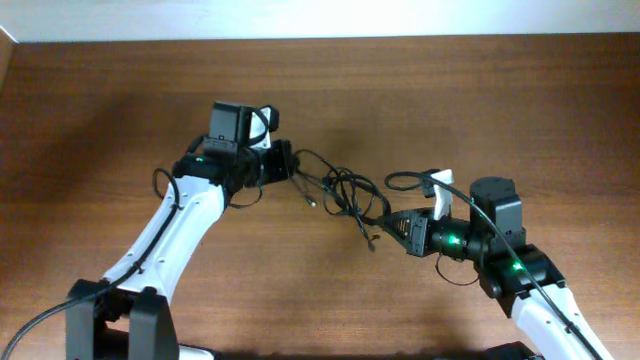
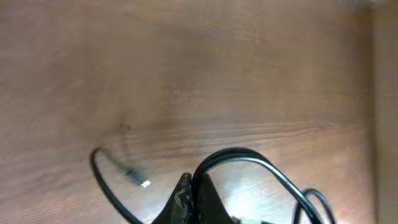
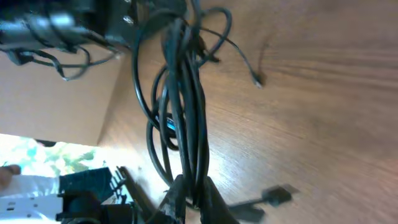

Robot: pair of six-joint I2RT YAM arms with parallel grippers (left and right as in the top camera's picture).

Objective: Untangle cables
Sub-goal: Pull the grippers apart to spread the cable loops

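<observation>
Right gripper (image 3: 189, 200) fingers fill the near edge of the right wrist view, clamped down narrow on a bundle of several strands of the cables (image 3: 186, 93); the strands run away from the jaws as one thick rope and only fan into loops further out. Left gripper (image 2: 196, 190) is the same story: jaws pinched together with one cable loop (image 2: 249, 158) arching out of the tips, and a loose end with a small plug (image 2: 144, 183) hanging down just to its left. From overhead the cables (image 1: 340, 190) sit mid-table as one knot strung between the two grippers, so my read is that each arm has taken a side of the knot to pull it apart, and it isn't apart yet. Left arm comes up from the near-left corner, reaches toward the far centre, wrist bent so the left gripper (image 1: 292, 170) points right into the tangle. Right arm comes from the near-right corner, forearm low, right gripper (image 1: 388, 222) pointing left at the other end. Both grippers sit well above the table (image 1: 470, 90). Right side is holding many strands at once, which probably drags the whole clump rather than freeing one cord; a single-strand grip looks like the better bet. Slack between the grips looks small, can't tell the tension.
</observation>
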